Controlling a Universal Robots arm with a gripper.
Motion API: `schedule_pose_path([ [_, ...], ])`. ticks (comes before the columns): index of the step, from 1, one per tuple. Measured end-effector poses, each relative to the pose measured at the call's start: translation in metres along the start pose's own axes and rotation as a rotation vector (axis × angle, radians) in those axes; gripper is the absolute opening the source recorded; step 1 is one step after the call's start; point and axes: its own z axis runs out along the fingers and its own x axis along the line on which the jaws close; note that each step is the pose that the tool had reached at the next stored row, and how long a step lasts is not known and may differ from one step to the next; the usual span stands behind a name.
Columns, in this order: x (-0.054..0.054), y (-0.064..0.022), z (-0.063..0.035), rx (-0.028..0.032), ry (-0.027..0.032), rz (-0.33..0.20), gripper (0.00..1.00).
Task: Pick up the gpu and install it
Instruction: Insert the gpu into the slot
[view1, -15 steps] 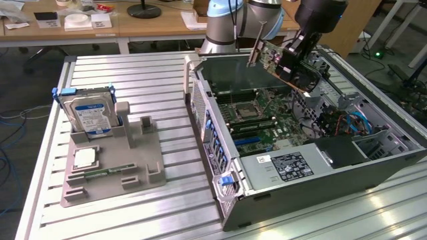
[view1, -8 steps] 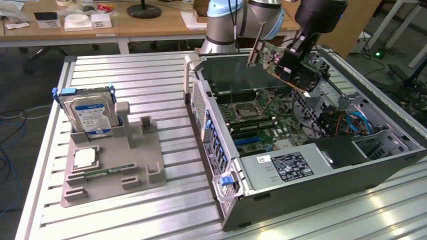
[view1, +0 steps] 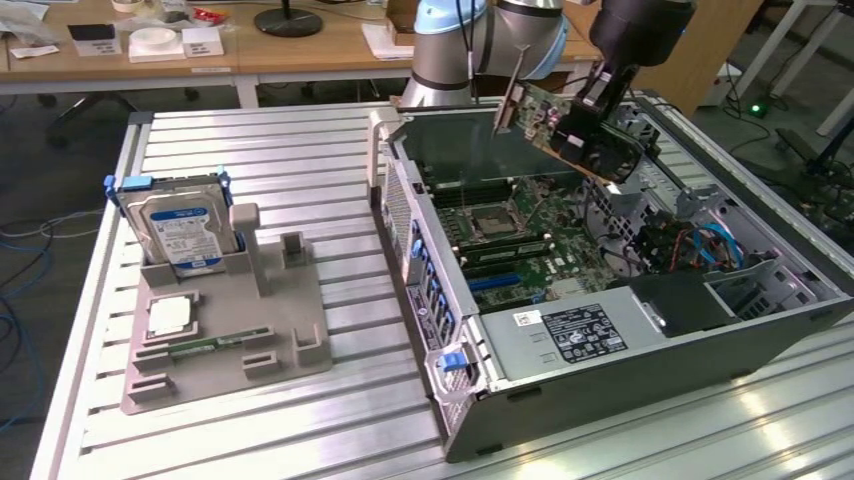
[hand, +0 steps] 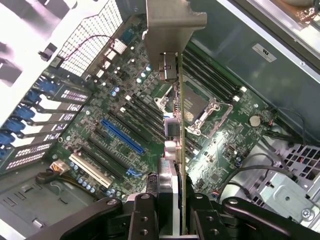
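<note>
The gpu (view1: 550, 120) hangs tilted in the air over the far end of the open computer case (view1: 441, 330). It is a green card with a dark fan side and a silvery bracket (view1: 507, 100). My gripper (view1: 594, 125) is shut on it. In the wrist view the gpu (hand: 176, 135) runs edge-on away from the camera, its metal bracket (hand: 175, 25) at the far end, and the black fingers (hand: 145, 215) clamp both of its faces. Below it lies the motherboard (hand: 225, 145) with a blue slot (hand: 122, 135) and several black slots beside it.
On the exterior view's left, a grey fixture (view1: 227, 330) on the ribbed metal table (view1: 240, 150) carries a blue-labelled hard drive (view1: 180, 225) and a memory stick (view1: 200, 345). Inside the case sit a power supply (view1: 574, 335), drive cage (view1: 754, 290) and cables (view1: 694, 245).
</note>
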Motion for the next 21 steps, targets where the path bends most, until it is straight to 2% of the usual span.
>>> schedule_pose_path([
  [21, 0.0, 0.0, 0.0, 0.0006, 0.0068, -0.124, 0.28],
])
